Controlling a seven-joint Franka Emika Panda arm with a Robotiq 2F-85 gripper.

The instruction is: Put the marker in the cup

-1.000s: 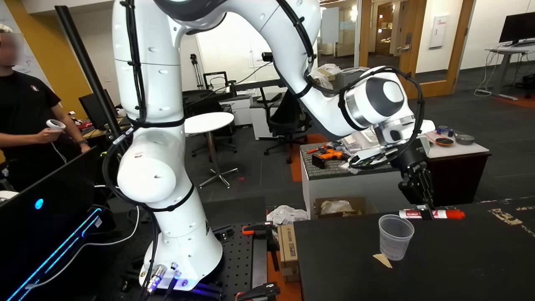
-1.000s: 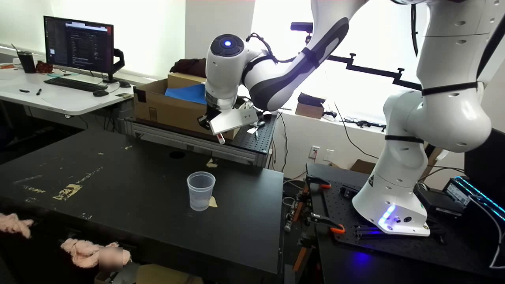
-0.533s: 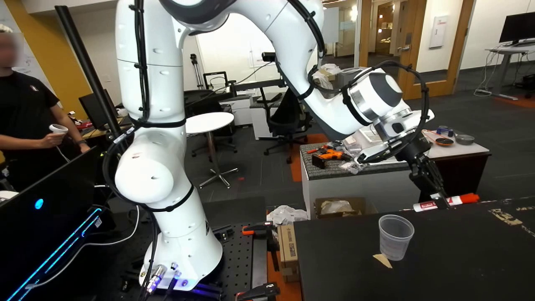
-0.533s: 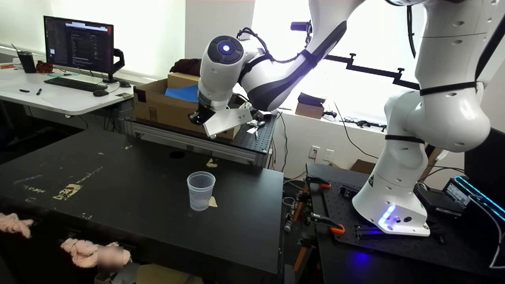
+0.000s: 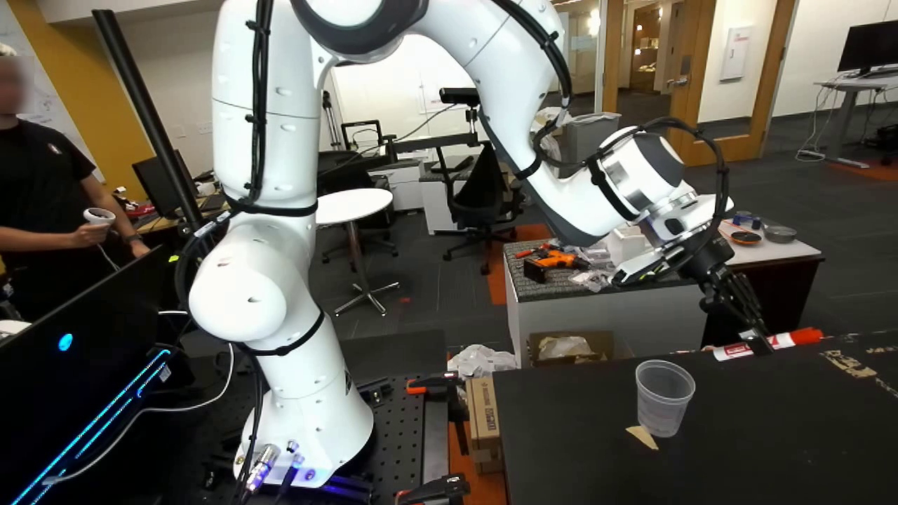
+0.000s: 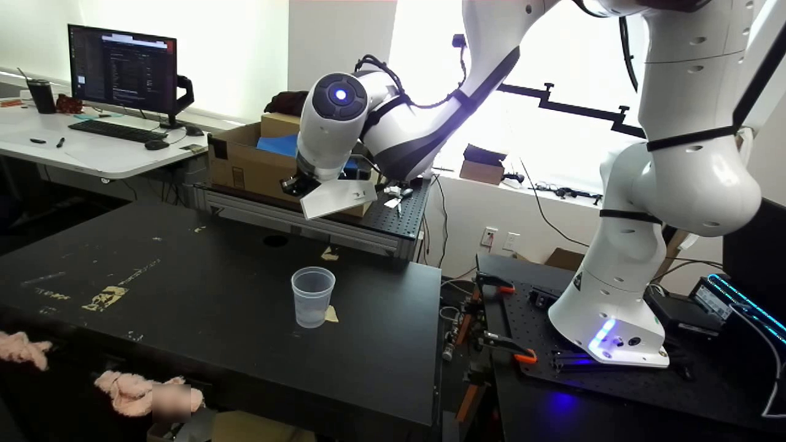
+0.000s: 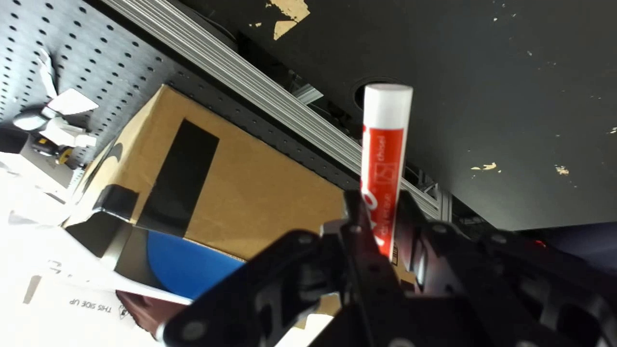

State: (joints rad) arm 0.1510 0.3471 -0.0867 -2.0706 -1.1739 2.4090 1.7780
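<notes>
Crosswise, the hand (image 5: 756, 341) pinches the marker (image 7: 385, 168).

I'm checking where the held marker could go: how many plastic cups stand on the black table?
1: the translucent cup, upright beside a tan patch in both exterior views. The black table runs out of frame, so others may be out of view.
</notes>
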